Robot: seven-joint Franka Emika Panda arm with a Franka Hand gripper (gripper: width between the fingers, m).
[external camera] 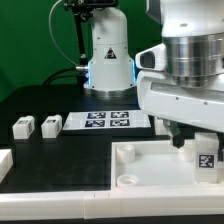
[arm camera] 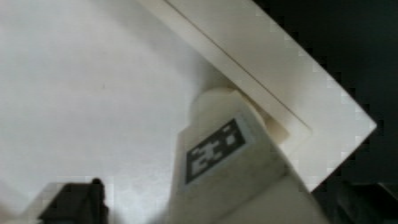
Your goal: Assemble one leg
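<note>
My gripper (external camera: 196, 140) is open around a leg (external camera: 204, 157), a small white block with a black-and-white tag. The leg stands upright in the corner of the large white tray (external camera: 140, 168) at the exterior view's right. In the wrist view the leg (arm camera: 228, 150) stands between my dark fingers (arm camera: 71, 202), close to the tray's raised rim (arm camera: 267, 72). Two more legs (external camera: 22, 127) (external camera: 50, 124) lie on the black table at the exterior view's left.
The marker board (external camera: 110, 121) lies flat behind the tray. The arm's white base (external camera: 108, 50) stands at the back. Another white part (external camera: 4, 160) shows at the left edge. A round socket (external camera: 127, 181) sits in the tray's near corner.
</note>
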